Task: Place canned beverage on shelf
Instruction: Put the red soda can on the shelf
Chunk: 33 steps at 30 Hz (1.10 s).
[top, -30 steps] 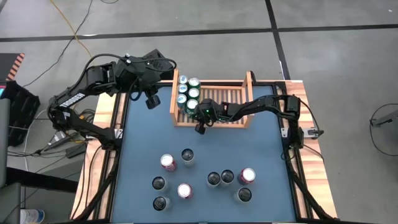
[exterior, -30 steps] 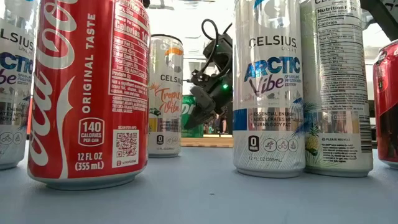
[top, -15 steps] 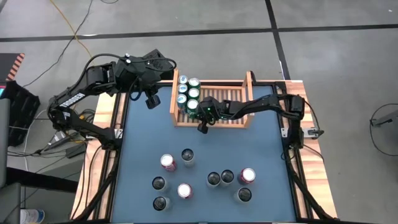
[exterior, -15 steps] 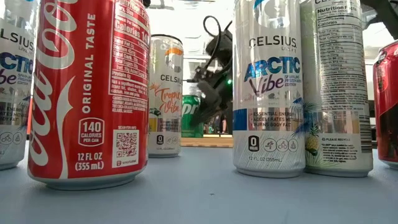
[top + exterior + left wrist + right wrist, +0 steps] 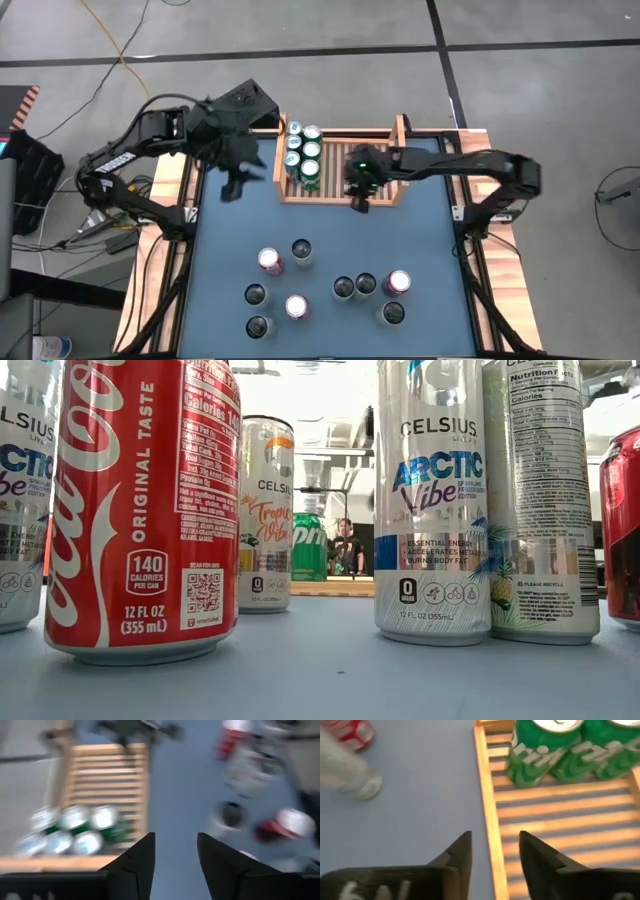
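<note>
three blue-topped and three green cans (image 5: pixel 302 153) in the shelf (image 5: pixel 378 168) from above, one at table level; both hands (image 5: pixel 492 851) (image 5: pixel 175 851) parted, empty

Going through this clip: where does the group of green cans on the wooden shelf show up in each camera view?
High view: green cans are at the left end of the shelf.
Low view: one green can shows far back, between the nearer tall cans.
Left wrist view: blurred, green cans on the slats.
Right wrist view: green cans on the slats ahead.
Shared landmark: the shelf's slatted base.
</note>
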Each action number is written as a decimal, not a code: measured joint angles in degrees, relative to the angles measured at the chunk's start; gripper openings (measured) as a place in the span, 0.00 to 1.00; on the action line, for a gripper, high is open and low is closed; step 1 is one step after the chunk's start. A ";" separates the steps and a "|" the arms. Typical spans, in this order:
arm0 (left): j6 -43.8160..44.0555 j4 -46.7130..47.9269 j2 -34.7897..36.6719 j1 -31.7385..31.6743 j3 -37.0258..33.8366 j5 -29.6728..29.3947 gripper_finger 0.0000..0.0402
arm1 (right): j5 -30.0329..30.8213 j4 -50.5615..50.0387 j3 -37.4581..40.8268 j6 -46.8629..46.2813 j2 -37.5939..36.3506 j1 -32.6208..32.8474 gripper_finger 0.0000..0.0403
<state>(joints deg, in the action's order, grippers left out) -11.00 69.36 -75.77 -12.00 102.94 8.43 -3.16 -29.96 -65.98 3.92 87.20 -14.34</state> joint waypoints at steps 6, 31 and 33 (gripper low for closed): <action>1.57 -0.01 -0.38 10.58 0.00 2.61 0.48 | 0.04 -9.82 0.00 -5.46 -13.15 2.81 0.56; 20.19 7.18 -6.63 27.91 0.04 -7.79 0.72 | 9.20 -12.59 -0.76 -17.67 -13.94 26.84 0.61; 22.30 7.50 -6.43 28.47 0.04 -7.70 0.72 | 10.91 -10.15 -2.24 -13.85 -10.78 26.12 0.61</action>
<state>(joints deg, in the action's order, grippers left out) 11.30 76.86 -82.19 16.47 102.98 0.73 7.76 -40.11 -68.22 -9.93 76.42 11.78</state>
